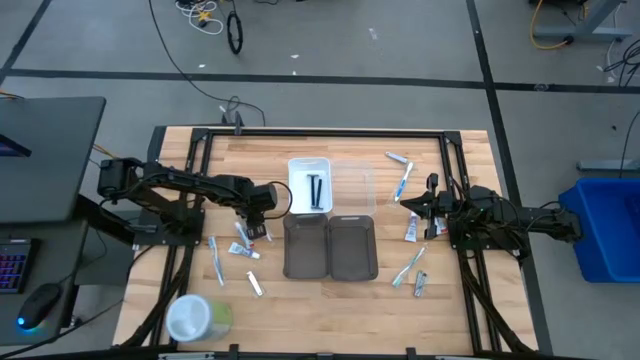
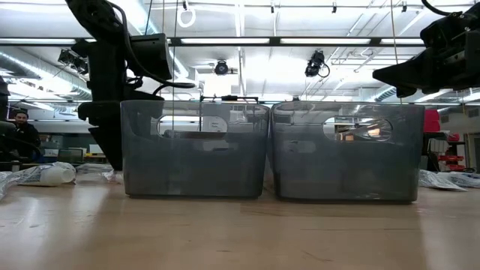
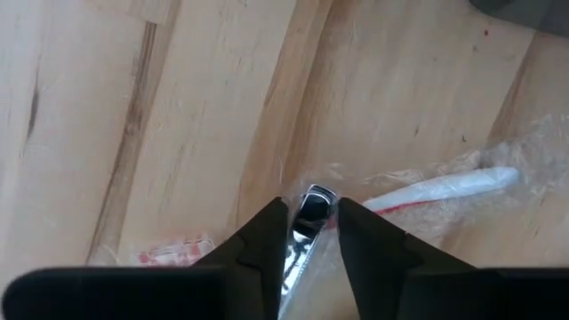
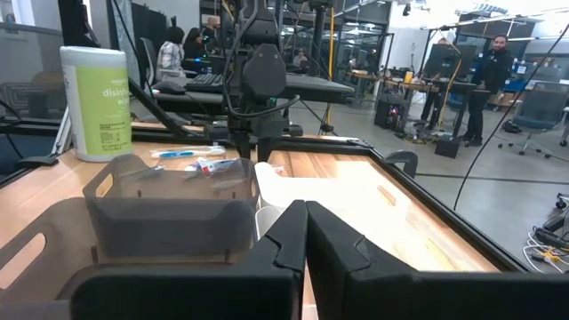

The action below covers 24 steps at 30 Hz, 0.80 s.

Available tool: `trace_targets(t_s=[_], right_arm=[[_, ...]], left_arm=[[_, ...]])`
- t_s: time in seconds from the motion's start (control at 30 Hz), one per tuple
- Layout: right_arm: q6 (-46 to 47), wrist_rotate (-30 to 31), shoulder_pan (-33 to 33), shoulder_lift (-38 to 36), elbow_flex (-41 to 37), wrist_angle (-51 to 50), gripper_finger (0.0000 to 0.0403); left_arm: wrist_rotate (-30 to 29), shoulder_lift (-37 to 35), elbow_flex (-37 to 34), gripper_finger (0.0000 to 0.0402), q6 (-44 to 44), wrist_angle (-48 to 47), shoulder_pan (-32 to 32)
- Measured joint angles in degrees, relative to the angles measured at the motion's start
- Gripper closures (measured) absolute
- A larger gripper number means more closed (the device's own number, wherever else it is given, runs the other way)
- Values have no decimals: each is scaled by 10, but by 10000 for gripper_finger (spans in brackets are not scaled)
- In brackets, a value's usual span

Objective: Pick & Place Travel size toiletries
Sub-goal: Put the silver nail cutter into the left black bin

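A: What did the left wrist view give that the high view didn't?
B: From above, the left gripper [image 1: 256, 228] was only a dark shape low over the table [image 1: 300, 300], left of the grey trays [image 1: 330, 246]. The wrist view showed its fingers [image 3: 267, 240] still apart on either side of a shiny wrapped packet [image 3: 307, 213], with a white tube [image 3: 444, 188] in clear wrap just beside it.
A: And the right gripper [image 1: 428, 208]?
B: Clenched on nothing, hanging right of the trays; its own camera showed the two fingers [image 4: 289, 236] pressed together.
A: Where were the other toiletries?
B: More toiletries [image 1: 415, 270] lay scattered on both sides, and black sticks [image 1: 315, 190] sat in the white tray [image 1: 309, 166]. The container [image 1: 195, 318] stood near the front left edge. Bare wood lay open in front of the trays.
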Motion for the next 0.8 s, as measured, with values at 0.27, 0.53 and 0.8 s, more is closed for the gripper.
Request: trace_targets(t_s=[0.27, 0.53, 0.8], right_arm=[[0, 0, 0, 0, 0, 0, 390], [0, 0, 0, 0, 0, 0, 389], [0, 0, 0, 0, 0, 0, 389]], left_arm=[[0, 0, 0, 333, 0, 0, 0], [0, 0, 0, 339, 0, 1, 0], [19, 0, 5, 347, 0, -11, 0]])
